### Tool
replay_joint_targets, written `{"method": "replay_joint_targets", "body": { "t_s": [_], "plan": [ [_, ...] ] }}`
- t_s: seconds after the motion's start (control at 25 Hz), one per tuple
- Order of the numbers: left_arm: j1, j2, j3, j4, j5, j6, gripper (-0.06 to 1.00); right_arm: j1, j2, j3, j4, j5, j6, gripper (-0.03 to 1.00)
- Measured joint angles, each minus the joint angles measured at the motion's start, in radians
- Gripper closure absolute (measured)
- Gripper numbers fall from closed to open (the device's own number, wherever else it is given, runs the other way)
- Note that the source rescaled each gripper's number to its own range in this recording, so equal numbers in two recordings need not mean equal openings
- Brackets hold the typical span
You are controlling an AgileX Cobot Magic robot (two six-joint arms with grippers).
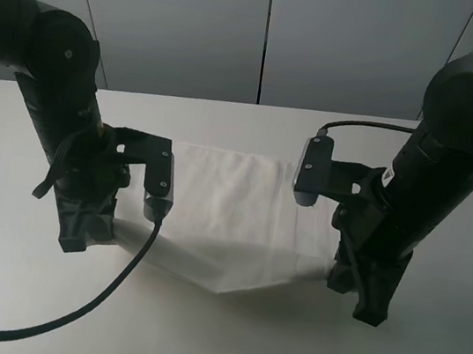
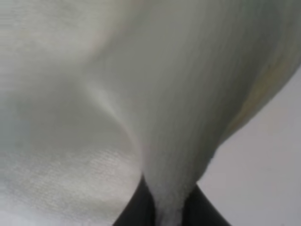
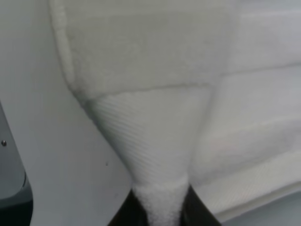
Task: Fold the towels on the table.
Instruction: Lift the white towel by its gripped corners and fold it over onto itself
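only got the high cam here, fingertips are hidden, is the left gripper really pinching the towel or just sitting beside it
Observer: Pinching it. In the left wrist view the towel narrows into a tight neck clamped by the left gripper.
Operator: ok and what part has the right one got
Observer: The right gripper is shut on a gathered tip at the edge with the woven band; the ribbed strip sits directly above the pinch.
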Motion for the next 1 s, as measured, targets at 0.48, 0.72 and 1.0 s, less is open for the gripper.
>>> {"method": "replay_joint_targets", "body": {
  "t_s": [0.48,0.72,1.0],
  "plan": [
    [0.0,-0.049,-0.025,0.174,-0.04,-0.286,0.94,0.0,-0.036,-0.064,-0.174,-0.058,0.331,0.97],
    [0.0,-0.049,-0.073,0.24,-0.042,-0.421,0.94,0.0,-0.036,-0.086,-0.243,-0.075,0.441,0.97],
    [0.0,-0.049,-0.101,0.352,-0.087,-0.597,0.94,0.0,-0.036,-0.088,-0.318,-0.161,0.559,0.97]
  ]
}}
